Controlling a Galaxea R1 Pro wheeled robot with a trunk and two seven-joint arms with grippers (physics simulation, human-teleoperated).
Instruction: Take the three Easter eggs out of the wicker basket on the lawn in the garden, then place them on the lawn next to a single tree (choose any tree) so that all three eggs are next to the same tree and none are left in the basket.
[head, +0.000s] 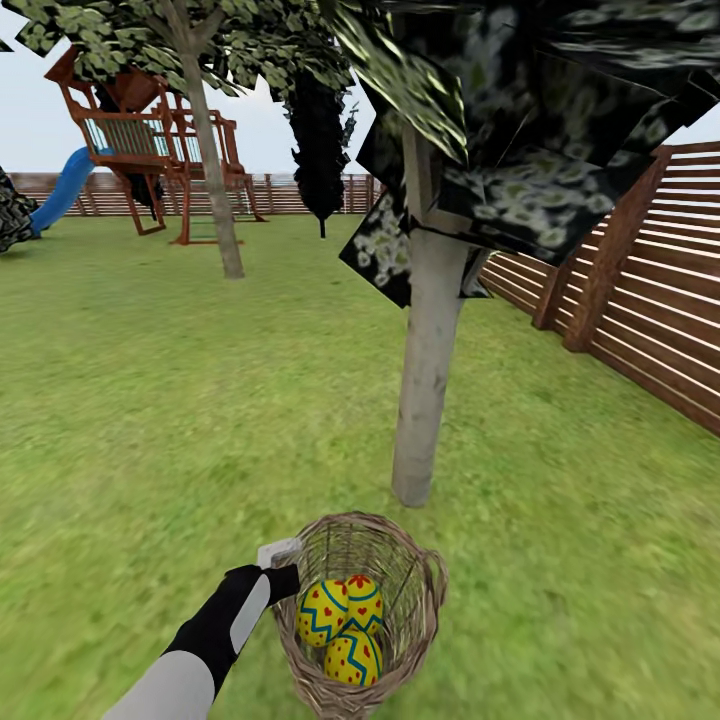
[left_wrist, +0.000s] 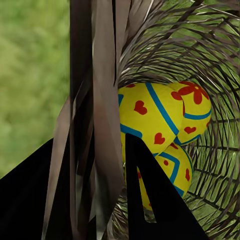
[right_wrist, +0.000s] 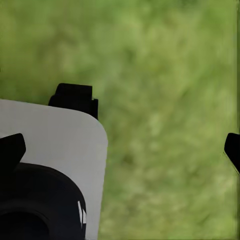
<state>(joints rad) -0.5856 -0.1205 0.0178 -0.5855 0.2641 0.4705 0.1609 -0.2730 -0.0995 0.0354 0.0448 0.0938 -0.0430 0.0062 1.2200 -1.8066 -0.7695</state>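
Note:
The wicker basket (head: 415, 585) hangs tilted above the lawn (head: 150, 400), just in front of a pale-trunked tree (head: 425, 400). Inside it lie the three Easter eggs (head: 322, 612), (head: 363, 598), (head: 352, 658), yellow with blue zigzags and red marks. My left gripper (head: 283, 575) is shut on the basket's rim at its left side. In the left wrist view the braided rim (left_wrist: 100, 125) runs between the dark fingers (left_wrist: 155, 200), with the eggs (left_wrist: 145, 117) just beyond. My right gripper (right_wrist: 122, 147) is open over bare grass, holding nothing.
A brown slat fence (head: 640, 290) runs along the right. Farther back stands a second tree (head: 215, 180), with a wooden playset (head: 150, 140) and blue slide (head: 60, 190) behind it. Open grass spreads to the left and around the near tree.

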